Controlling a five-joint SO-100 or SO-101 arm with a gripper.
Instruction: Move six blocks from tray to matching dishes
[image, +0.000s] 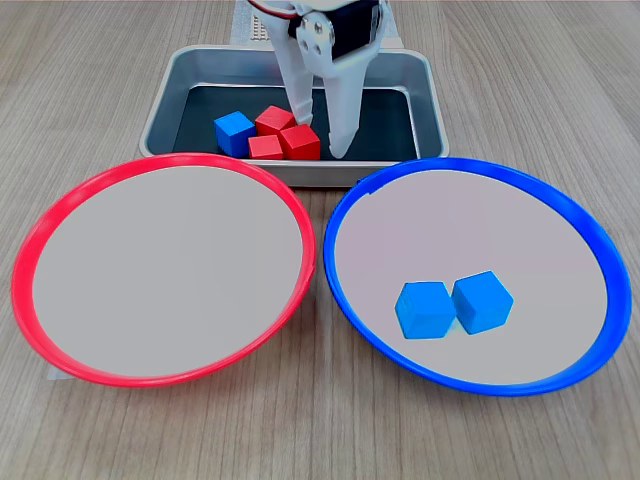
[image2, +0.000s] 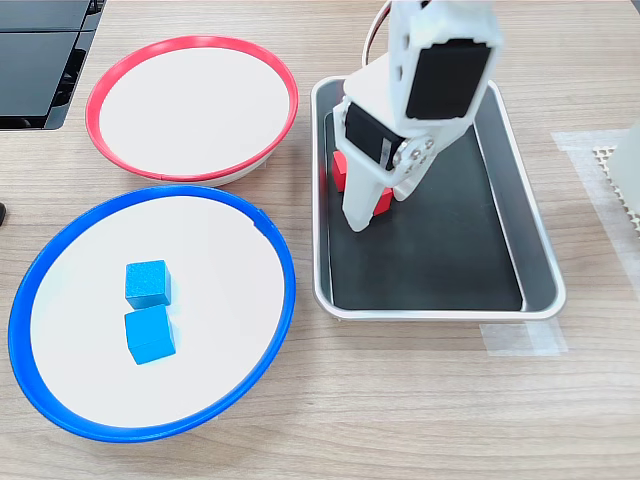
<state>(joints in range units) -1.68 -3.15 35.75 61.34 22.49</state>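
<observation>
Open gripper (image: 322, 135) down in the tray (image: 420, 75), jaws straddling a red block (image: 300, 142).
Three reds and one blue block (image: 234, 131) cluster in the tray; two blues (image: 425, 309) lie in the blue dish (image: 590, 240); the red dish (image: 60, 215) sits on the first exterior view's left.

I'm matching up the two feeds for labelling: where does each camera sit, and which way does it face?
First exterior view: raised in front, facing the arm across both dishes to the tray; shows the gripper from the front.
Second exterior view: high to one side, looking down; shows the gripper's back.
Shared: the tray, the red-rimmed dish, the blue-rimmed dish.
</observation>
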